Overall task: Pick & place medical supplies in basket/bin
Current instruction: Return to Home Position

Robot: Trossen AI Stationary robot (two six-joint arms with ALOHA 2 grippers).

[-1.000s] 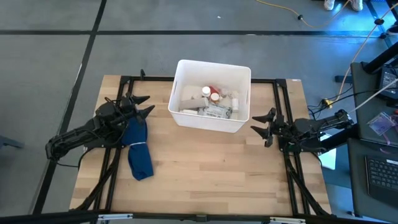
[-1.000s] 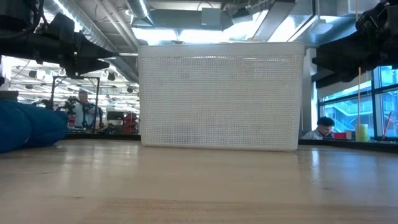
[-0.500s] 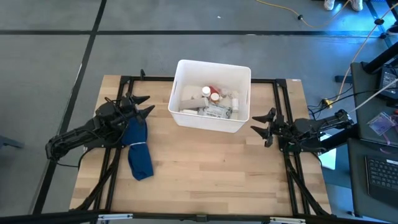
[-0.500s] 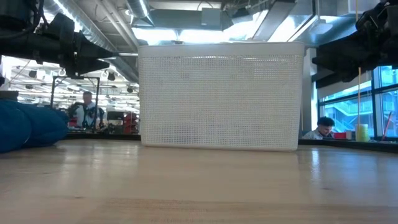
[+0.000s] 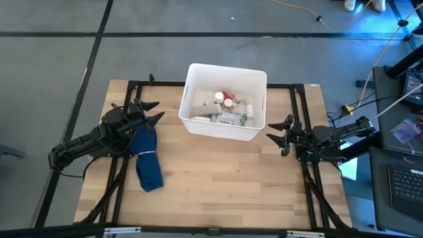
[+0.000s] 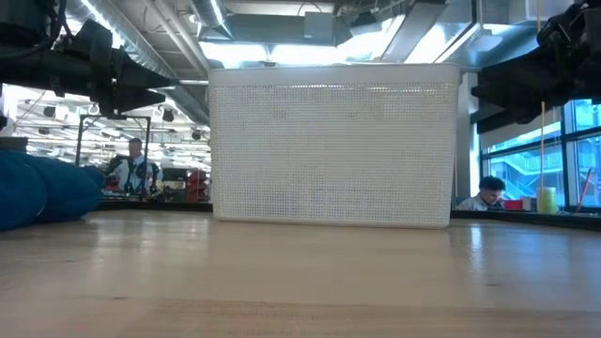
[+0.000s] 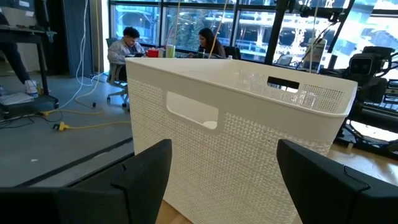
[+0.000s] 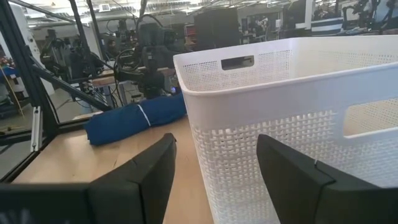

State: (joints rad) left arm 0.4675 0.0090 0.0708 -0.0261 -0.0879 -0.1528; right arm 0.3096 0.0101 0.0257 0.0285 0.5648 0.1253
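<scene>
The white bin stands on the wooden table's far middle. Inside it lie the medical supplies: white bottles, a red-orange one and clear packets. My left gripper hovers open to the left of the bin, above the table, with nothing between its fingers. My right gripper hovers open to the right of the bin, also holding nothing. In the wrist views the bin fills the space ahead of each pair of fingers.
A long dark blue cloth, rolled and banded, lies on the table under and in front of my left arm. Bare wood stretches across the table's near half. A desk with a keyboard stands beyond the right edge. People sit in the room behind.
</scene>
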